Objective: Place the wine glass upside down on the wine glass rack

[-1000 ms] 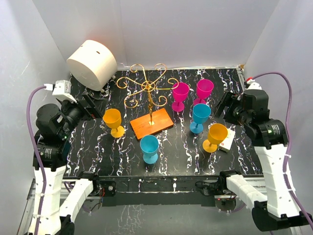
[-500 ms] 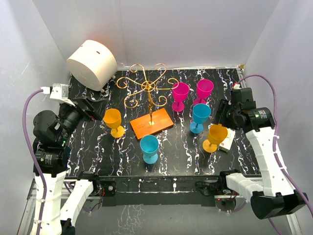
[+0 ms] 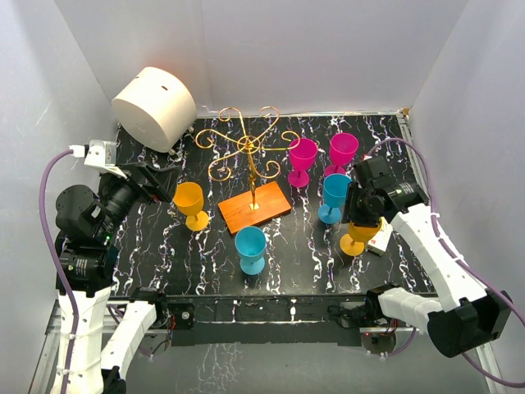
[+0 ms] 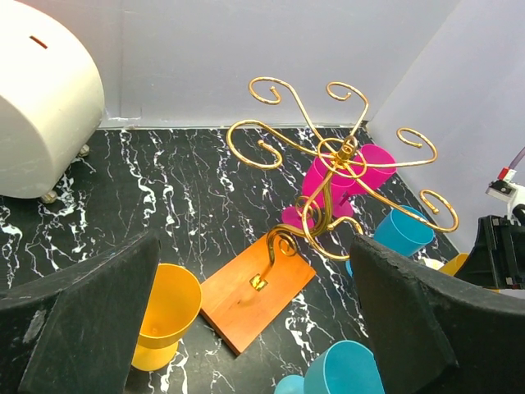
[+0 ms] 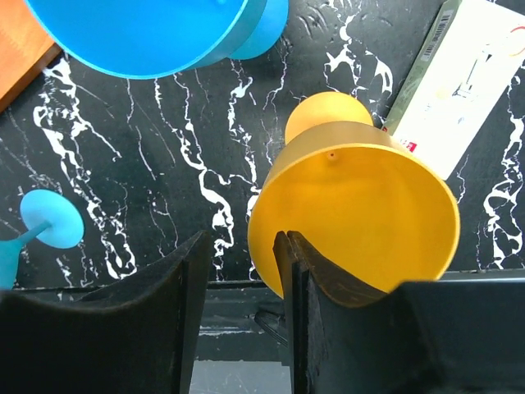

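Overhead, right gripper (image 3: 355, 218) partly covers the yellow wine glass (image 3: 367, 231).

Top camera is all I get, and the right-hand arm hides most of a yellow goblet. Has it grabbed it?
Observer: Not clamped. The right gripper has one finger inside the yellow wine glass and one outside, with a gap showing beside the rim.
Operator: Anything in the glass?
Observer: No, its bowl is empty.
Operator: And the other arm?
Observer: The left gripper is wide open, holding nothing, facing the wine glass rack.
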Robot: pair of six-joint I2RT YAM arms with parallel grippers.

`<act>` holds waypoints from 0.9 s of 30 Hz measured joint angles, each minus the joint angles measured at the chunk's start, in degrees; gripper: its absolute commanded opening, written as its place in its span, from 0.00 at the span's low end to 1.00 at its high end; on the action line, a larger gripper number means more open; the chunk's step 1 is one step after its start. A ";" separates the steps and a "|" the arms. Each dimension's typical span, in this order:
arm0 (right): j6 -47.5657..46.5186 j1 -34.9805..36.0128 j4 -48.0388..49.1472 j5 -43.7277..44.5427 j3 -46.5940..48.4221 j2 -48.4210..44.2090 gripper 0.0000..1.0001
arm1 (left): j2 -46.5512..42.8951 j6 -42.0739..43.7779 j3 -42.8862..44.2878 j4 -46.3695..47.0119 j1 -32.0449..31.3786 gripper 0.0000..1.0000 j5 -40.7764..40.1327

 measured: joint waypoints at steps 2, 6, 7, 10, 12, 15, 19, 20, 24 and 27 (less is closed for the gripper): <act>1.11 1.64 0.50 1.84 -0.31 0.83 0.36 | -0.02 0.37 0.00 -0.07 0.00 0.99 -0.28; 2.62 3.98 0.83 6.03 -0.63 2.69 0.28 | -0.17 0.98 0.00 -0.52 -0.15 0.99 -0.98; 2.84 4.33 0.87 6.86 -0.63 3.06 0.25 | -0.22 1.16 0.04 -0.66 -0.24 0.99 -1.16; 3.21 5.20 0.87 9.20 -0.63 4.02 0.10 | -0.35 1.73 0.39 -1.18 -0.48 0.99 -1.55; 3.56 5.64 0.87 10.43 -0.61 4.37 0.00 | -0.50 2.03 0.72 -1.60 -0.72 0.99 -1.88; 4.07 6.12 0.79 12.28 -0.44 4.55 0.00 | -0.68 2.47 1.38 -2.05 -0.98 0.99 -2.34; 4.26 6.40 -0.04 13.77 0.85 4.55 0.00 | -0.79 2.86 2.49 -2.21 -1.18 0.99 -2.49; 4.33 6.43 -0.48 14.01 1.60 4.55 0.00 | -0.79 2.89 2.86 -2.25 -1.27 0.99 -2.47; 5.05 6.45 -1.97 14.95 5.09 4.11 0.00 | -0.83 2.91 4.57 -2.10 -1.38 0.99 -0.98; 6.03 6.45 -2.93 15.45 8.57 2.91 0.00 | -0.81 2.73 6.03 -1.99 -1.40 0.99 1.33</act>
